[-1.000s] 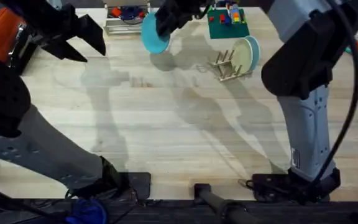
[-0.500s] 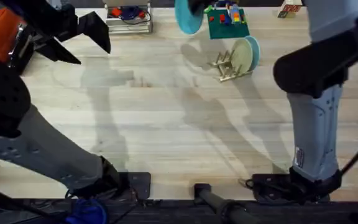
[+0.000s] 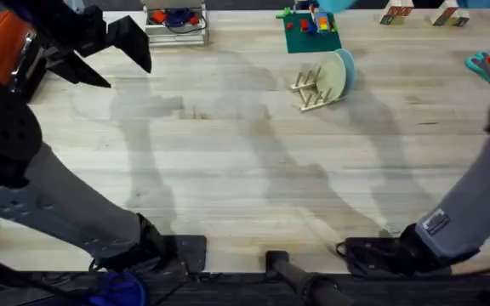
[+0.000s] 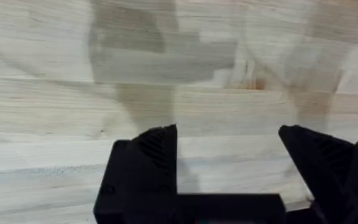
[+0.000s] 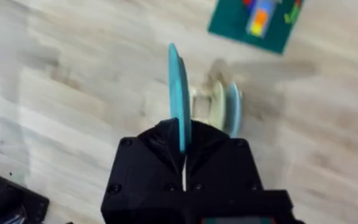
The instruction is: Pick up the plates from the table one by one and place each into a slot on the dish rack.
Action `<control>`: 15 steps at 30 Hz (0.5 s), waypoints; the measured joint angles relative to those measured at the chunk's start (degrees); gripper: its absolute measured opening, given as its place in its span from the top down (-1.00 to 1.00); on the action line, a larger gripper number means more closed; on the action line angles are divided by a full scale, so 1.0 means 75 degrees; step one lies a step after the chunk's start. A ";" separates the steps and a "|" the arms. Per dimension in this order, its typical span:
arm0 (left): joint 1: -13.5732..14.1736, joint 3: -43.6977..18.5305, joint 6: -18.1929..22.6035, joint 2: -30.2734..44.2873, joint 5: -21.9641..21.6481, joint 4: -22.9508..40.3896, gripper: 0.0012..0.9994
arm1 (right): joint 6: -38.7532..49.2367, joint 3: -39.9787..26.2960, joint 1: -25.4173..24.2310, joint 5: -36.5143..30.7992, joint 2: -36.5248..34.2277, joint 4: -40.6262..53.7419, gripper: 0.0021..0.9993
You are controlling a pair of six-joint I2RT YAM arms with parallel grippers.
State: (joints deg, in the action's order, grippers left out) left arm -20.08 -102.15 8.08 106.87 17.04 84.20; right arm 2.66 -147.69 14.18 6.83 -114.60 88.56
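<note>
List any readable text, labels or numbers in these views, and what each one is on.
No text can be read.
Right arm: a small white label patch on its grey link, too small and blurred to read.
Green board at the table's far edge: coloured blocks on it, no lettering visible.
Turquoise plate in the right gripper, plates in the dish rack, left gripper: unmarked.

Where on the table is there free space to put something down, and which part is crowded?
The table is bare across its wide middle and near edge, from the left gripper over to the dish rack. The far edge is crowded: a white slatted wooden box, a green board, the rack with its plates, and scissors at right.
</note>
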 joint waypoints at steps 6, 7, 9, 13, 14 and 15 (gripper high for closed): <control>0.0000 -0.0002 0.0000 0.0000 -0.0001 0.0000 -0.99 | 0.0003 0.1288 -0.0447 0.0006 0.0630 -0.0015 0.94; 0.0000 0.0000 0.0000 0.0000 -0.0001 0.0002 -0.99 | 0.0000 0.1433 -0.0487 0.0005 0.0722 -0.0015 0.94; 0.0000 0.0000 -0.0003 0.0003 -0.0001 0.0003 -0.99 | 0.0000 0.1617 -0.0525 0.0003 0.0901 -0.0009 0.94; 0.0000 -0.0002 0.0000 0.0000 0.0002 0.0000 -0.99 | -0.0006 0.1892 -0.0519 -0.0062 0.1382 0.0005 0.94; 0.0000 -0.0001 0.0000 0.0000 -0.0001 0.0001 -0.99 | -0.0009 0.1942 -0.0514 -0.0103 0.1518 0.0008 0.94; 0.0000 -0.0002 0.0000 0.0000 -0.0001 0.0003 -0.99 | -0.0009 0.1986 -0.0514 -0.0144 0.1637 0.0008 0.94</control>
State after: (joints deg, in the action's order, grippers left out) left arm -20.08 -102.17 8.08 106.87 17.04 84.23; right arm 2.59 -132.79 10.33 5.74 -102.33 88.62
